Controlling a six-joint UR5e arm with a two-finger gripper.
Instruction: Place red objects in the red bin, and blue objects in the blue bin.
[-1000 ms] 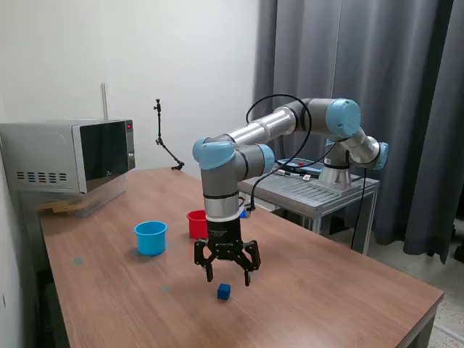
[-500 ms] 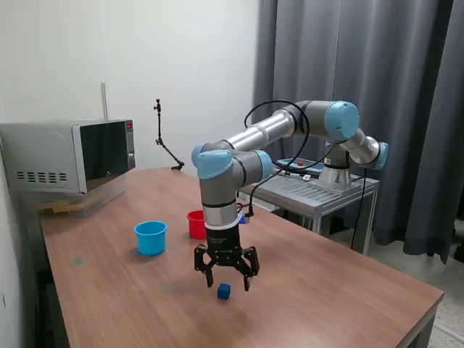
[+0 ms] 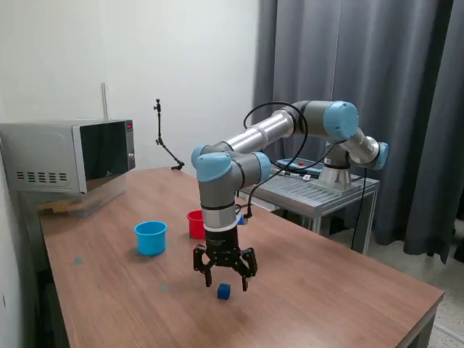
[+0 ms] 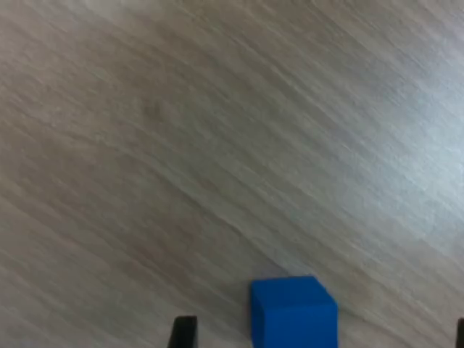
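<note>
Exterior view: The arm reaches over a wooden table [image 3: 304,283] with its gripper [image 3: 225,281] pointing straight down. The two fingers are spread apart and grasp nothing. A blue cube [image 3: 224,291] rests on the table directly below the gripper, between the spread fingertips as seen from this camera; the fingertips hang just above the tabletop, and contact with the cube cannot be confirmed. A light blue cup [image 3: 151,237] stands upright on the table toward the exterior view's left of the gripper, well apart from the cube. A red cup [image 3: 196,224] stands upright behind the arm's lower section, which partly hides it; it is near the light blue cup but not touching it. The contents of both cups cannot be seen from this angle. A microwave [image 3: 69,154] sits at the far end of the table on the exterior view's left. A metal stand [image 3: 319,192] beyond the table carries the arm's base. Grey curtains [image 3: 377,87] hang behind it.

Wrist view: The camera looks down on the wood grain of the table [image 4: 217,130]. The blue cube [image 4: 293,312] lies flat on the surface at the picture's edge, partly cut off. One dark fingertip [image 4: 183,332] shows beside the cube, apart from it, with bare table between the two.
</note>
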